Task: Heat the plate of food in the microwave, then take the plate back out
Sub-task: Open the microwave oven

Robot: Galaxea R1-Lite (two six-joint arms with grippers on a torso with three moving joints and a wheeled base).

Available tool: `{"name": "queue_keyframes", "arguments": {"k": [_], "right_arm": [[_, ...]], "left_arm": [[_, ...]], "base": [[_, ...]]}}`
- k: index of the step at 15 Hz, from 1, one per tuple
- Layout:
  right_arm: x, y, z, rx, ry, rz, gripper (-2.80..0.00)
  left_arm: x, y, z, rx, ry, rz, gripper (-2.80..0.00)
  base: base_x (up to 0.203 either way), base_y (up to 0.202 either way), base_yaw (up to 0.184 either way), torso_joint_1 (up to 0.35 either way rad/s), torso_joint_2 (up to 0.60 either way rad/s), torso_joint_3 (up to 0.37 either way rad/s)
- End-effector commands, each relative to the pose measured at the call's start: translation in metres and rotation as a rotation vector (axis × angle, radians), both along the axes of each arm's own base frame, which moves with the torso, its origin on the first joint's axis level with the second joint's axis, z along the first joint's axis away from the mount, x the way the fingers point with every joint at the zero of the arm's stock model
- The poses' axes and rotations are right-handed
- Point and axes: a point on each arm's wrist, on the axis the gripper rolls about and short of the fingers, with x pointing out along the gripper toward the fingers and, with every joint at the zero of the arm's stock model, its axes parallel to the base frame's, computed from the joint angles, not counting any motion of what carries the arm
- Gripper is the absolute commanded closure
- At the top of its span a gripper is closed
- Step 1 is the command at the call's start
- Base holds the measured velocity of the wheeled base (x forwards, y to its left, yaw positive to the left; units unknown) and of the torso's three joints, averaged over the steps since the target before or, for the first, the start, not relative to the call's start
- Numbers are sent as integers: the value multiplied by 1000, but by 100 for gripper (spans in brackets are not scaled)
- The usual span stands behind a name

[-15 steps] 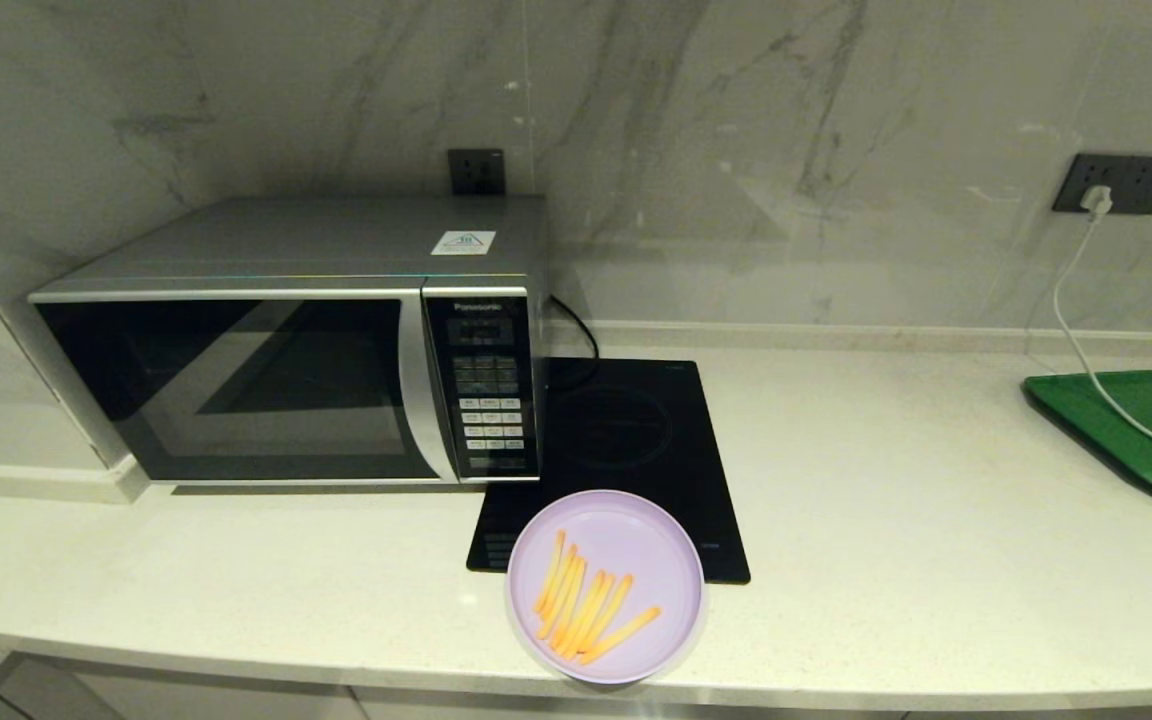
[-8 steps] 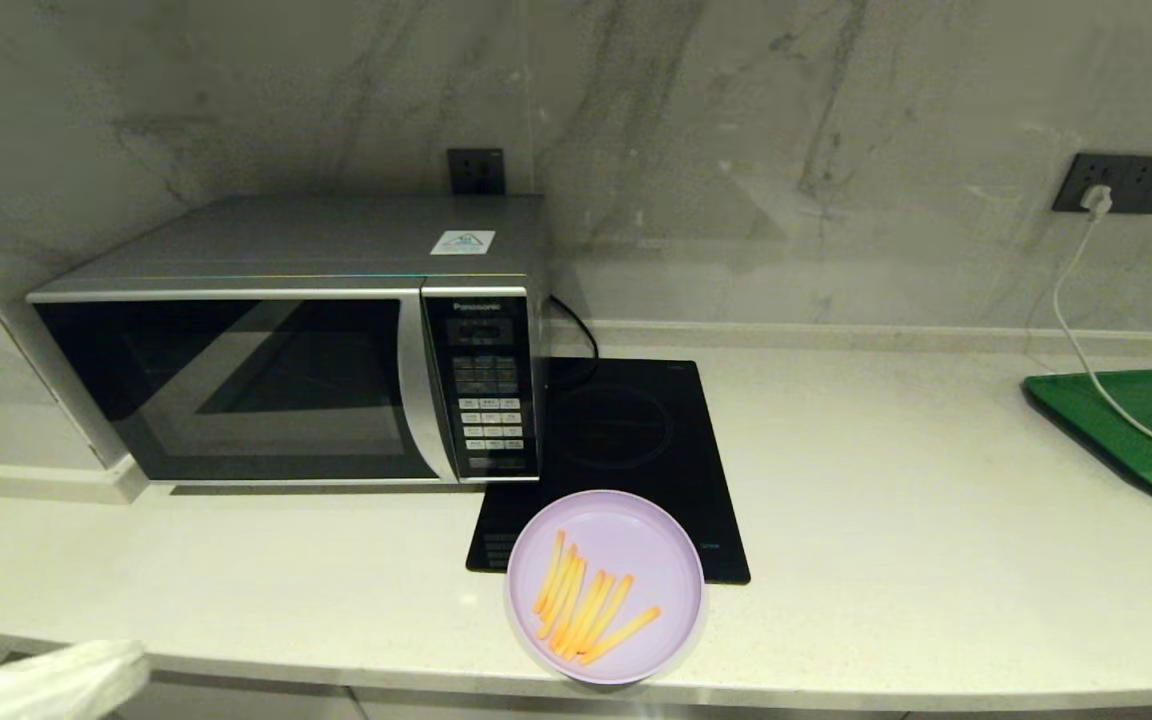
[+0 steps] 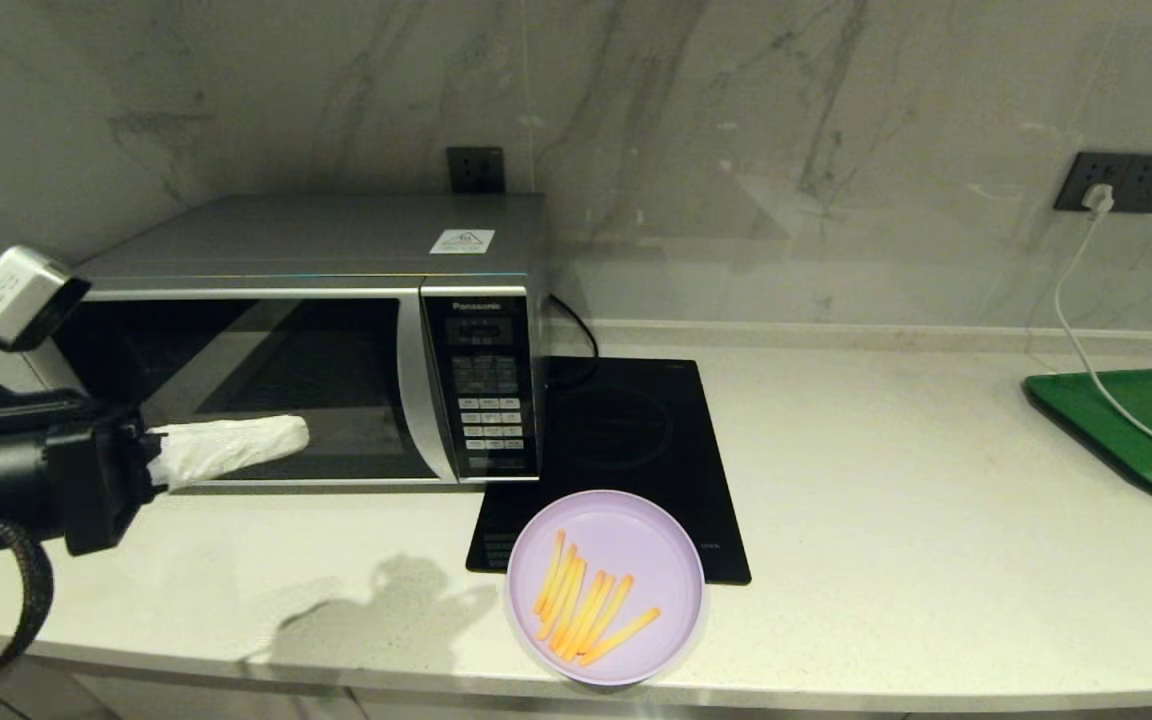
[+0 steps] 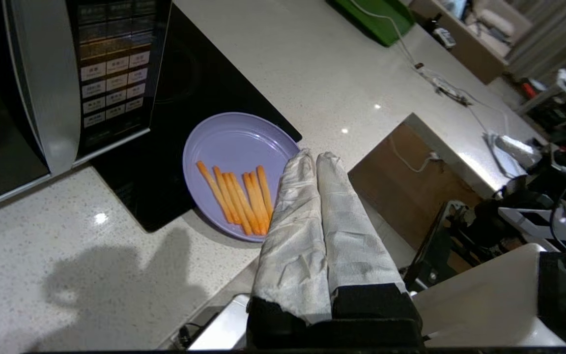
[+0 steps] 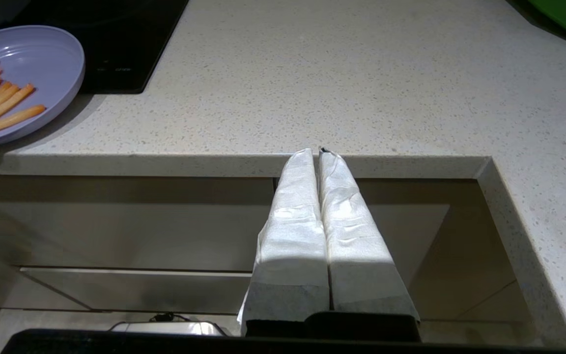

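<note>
The lilac plate of food point(image 3: 604, 586), with several orange-yellow fries, sits at the counter's front edge, partly over the black hob; it also shows as the plate point(image 4: 236, 162) and the plate point(image 5: 22, 73) in the wrist views. The silver Panasonic microwave point(image 3: 306, 340) stands at the back left with its dark door closed. My left gripper point(image 3: 298, 434), wrapped in white cloth, hovers in front of the door's lower part, shut and holding nothing point(image 4: 315, 156). My right gripper point(image 5: 315, 151) is shut and empty, parked below the counter's front edge, out of the head view.
A flat black induction hob point(image 3: 626, 440) lies right of the microwave. A green tray point(image 3: 1151, 430) sits at the far right with a white cable point(image 3: 1086, 330) running from a wall socket onto it. The counter's front edge point(image 5: 243, 164) lies just past my right fingertips.
My left arm has moved in from the bottom left and now reaches in front of the microwave door. The plate and microwave have not moved.
</note>
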Motion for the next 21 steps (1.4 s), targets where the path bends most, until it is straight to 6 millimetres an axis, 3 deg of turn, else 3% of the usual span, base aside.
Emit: {"name": "queue_keyframes", "arguments": {"k": [1, 2, 3, 8, 13, 21], "right_arm": [[0, 0, 0, 0, 3, 0, 0], [0, 0, 0, 1, 1, 1, 0], [0, 0, 0, 1, 1, 1, 0], [0, 0, 0, 0, 1, 1, 0], [0, 0, 0, 1, 1, 2, 0], [0, 0, 0, 0, 2, 1, 0]], "left_arm": [[51, 27, -38, -50, 147, 3, 0], [61, 33, -47, -55, 163, 6, 0], [68, 37, -55, -57, 173, 3, -280], [97, 40, -78, -111, 198, -98, -280], [128, 31, -98, -69, 54, -162, -280], [176, 19, -107, -24, -115, -206, -280]], "base": [[0, 0, 0, 0, 0, 0], [0, 0, 0, 0, 0, 0], [0, 0, 0, 0, 0, 0], [0, 0, 0, 0, 0, 0], [0, 0, 0, 0, 0, 0], [0, 0, 0, 0, 0, 0]]}}
